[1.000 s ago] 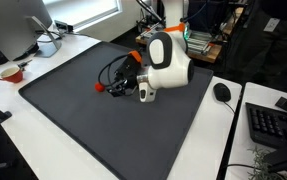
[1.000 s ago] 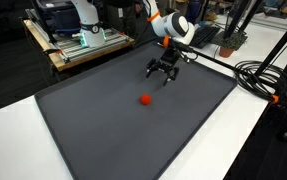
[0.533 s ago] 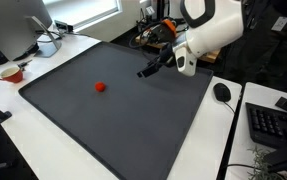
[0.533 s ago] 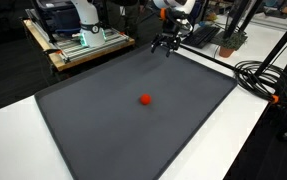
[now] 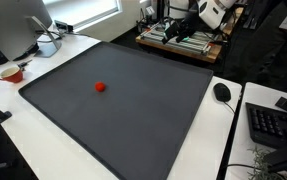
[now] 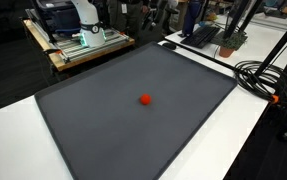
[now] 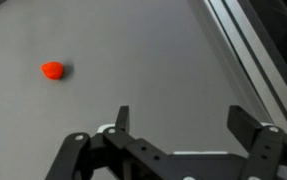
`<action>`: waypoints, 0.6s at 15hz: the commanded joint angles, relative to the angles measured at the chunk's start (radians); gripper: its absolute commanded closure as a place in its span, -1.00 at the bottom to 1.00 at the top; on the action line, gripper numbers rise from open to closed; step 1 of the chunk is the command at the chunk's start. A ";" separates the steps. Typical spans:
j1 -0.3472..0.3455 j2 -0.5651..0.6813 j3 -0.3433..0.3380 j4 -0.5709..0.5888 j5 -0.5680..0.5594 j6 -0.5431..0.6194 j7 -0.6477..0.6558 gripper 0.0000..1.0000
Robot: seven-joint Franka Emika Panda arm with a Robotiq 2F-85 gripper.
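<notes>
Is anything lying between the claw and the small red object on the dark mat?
No. In the wrist view, the stretch from the open claw to the small red object is bare dark mat, with nothing on it.

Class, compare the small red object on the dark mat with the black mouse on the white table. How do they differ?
Colour: the red object is bright red; the mouse is black. Place: the red object lies on the dark mat; the mouse sits on the white table beside it. Size: the mouse looks larger than the red object. Both lie untouched by the open tool.
</notes>
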 commanded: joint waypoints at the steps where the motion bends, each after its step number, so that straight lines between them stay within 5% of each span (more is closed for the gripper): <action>1: 0.068 -0.250 -0.007 -0.187 0.239 0.018 0.080 -1.00; 5: 0.167 -0.466 -0.003 -0.315 0.515 -0.031 0.183 -1.00; 6: 0.131 -0.320 -0.009 -0.224 0.415 -0.022 0.141 -1.00; 9: 0.173 -0.433 -0.003 -0.290 0.484 -0.034 0.176 -1.00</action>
